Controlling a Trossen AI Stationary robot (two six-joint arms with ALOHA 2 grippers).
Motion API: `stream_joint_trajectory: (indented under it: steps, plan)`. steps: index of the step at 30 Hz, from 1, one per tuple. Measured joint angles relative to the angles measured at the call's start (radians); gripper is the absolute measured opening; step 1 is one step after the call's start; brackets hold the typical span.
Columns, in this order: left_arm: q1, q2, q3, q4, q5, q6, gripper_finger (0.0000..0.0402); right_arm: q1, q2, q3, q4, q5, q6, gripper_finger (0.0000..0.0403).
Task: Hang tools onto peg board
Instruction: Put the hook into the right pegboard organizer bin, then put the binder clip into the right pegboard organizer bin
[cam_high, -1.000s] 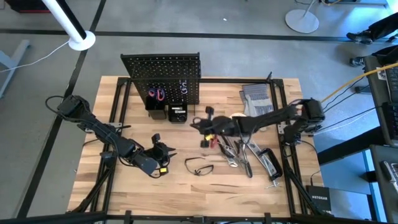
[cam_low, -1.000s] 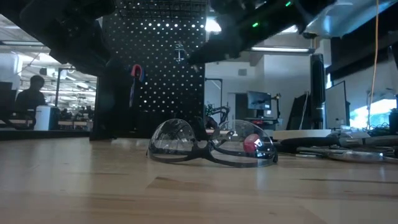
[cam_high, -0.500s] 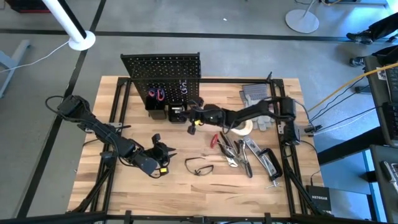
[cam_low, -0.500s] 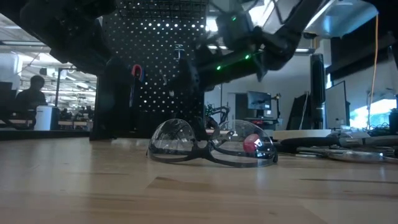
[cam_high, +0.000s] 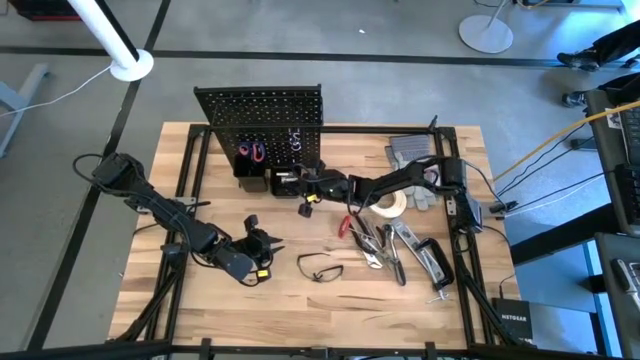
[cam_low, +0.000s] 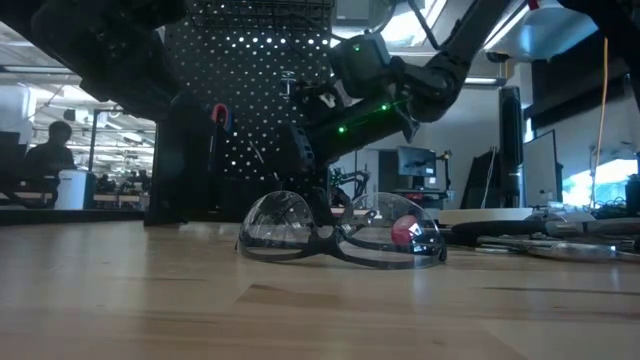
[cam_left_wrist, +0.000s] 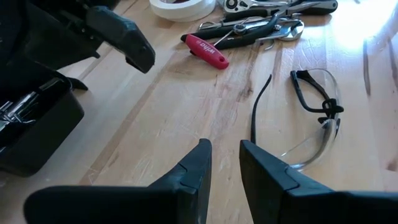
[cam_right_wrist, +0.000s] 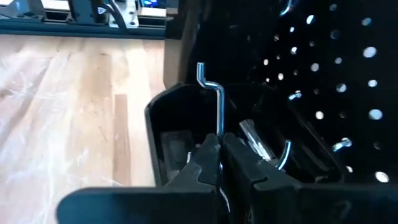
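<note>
**Right arm at bins, holding a hook**

Right gripper (cam_high: 303, 184) is reached across the desk (cam_high: 230, 290) to the foot of the peg board (cam_high: 260, 115), right at the black bins (cam_high: 268, 181). Jaws nearly shut, pinching a thin bent metal hook (cam_right_wrist: 215, 102) that stands upright between the fingertips (cam_right_wrist: 205, 155). Wrist view puts the hook just over an open bin (cam_right_wrist: 186, 134) with shiny metal bits inside (can't tell what they are). Low view: the arm slopes down in front of the board with green LEDs lit.

Board stands upright at the desk's far edge. Red-and-blue-handled scissors stand in a black bin at its foot, with a small silver piece (cam_high: 296, 139) on the board.

Left gripper (cam_high: 262, 246) sits low near the desk's front left, holding nothing; jaws parted a narrow gap (clear in its wrist view).

Still on the desk:
- safety glasses (cam_high: 320, 267), front centre, just beside the left gripper
- tape roll (cam_high: 390, 204), under the right arm
- pliers and other tools (cam_high: 375, 240) in a loose pile to the right, red handle (cam_left_wrist: 205, 50) sticking out
- bar level (cam_high: 432, 262), right of the pile
- grey gloves (cam_high: 408, 152), far right corner
</note>
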Motion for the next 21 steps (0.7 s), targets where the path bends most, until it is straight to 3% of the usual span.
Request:
stream_joint_trajectory:
  steps: [7,17,21]
  plan:
    - [0.000,0.000,0.000,0.001,0.000,-0.002,0.0072,0.002,0.000,0.000,0.001,0.000,0.000,0.0020]
    - [0.000,0.000,0.000,0.001,0.000,-0.003,0.0072,0.004,-0.037,0.000,-0.029,0.018,-0.001,0.0126]
    - [0.000,0.000,0.000,0.001,0.000,-0.003,0.0072,0.015,-0.122,0.000,-0.164,-0.025,0.009,0.0144]
